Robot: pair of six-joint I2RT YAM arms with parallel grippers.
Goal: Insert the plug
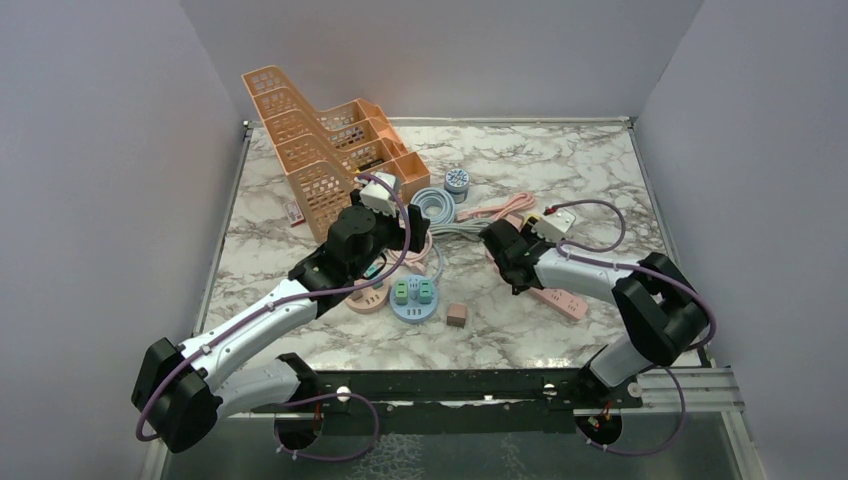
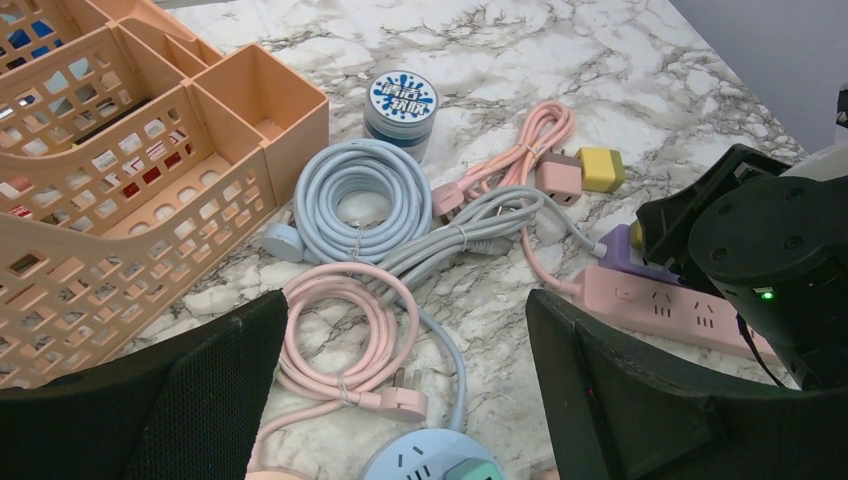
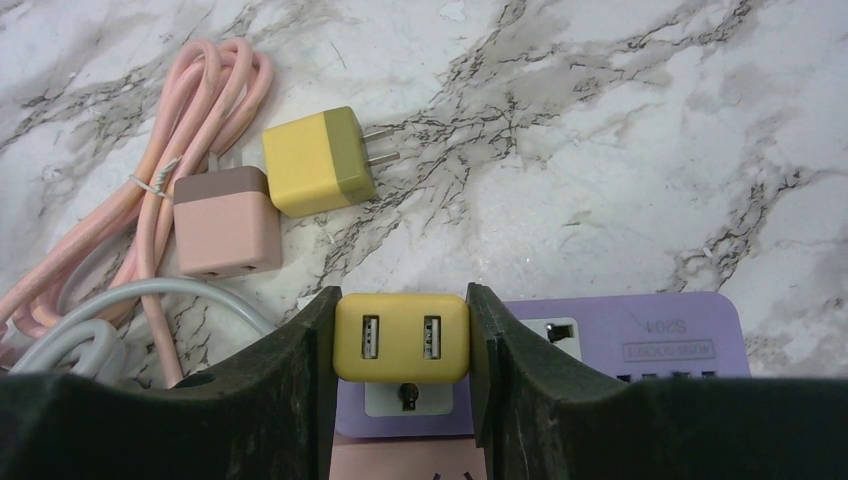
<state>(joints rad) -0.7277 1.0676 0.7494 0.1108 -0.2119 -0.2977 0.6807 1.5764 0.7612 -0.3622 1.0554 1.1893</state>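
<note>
1 yellow plug (image 3: 402, 337) is pinched in the right gripper (image 3: 402, 325), just over the purple socket strip (image 3: 640, 340) near the middle of the desk (image 3: 600, 150). i think it still needs pushing in. the left gripper (image 2: 402, 310) is wide open, holding nothing.

A white marble-patterned table (image 1: 560, 160) with grey veining is filling the middle of the scene. Plain pale lilac-grey panels are closing the table in on three sides: a back wall (image 1: 440, 50) is rising behind its far edge, while a left wall (image 1: 100, 150) and a right wall (image 1: 760, 150) are standing along its side edges. Thin metal trim (image 1: 222, 250) is running down the table's sides. A black rail (image 1: 450, 385) is lying across the table's near edge, and a silvery bar (image 1: 690, 385) is sitting at its right end. Below the table's near edge a dull grey surface (image 1: 470, 450), possibly the floor, is showing. Soft, even light is falling on the table, casting only faint shadows.
</note>
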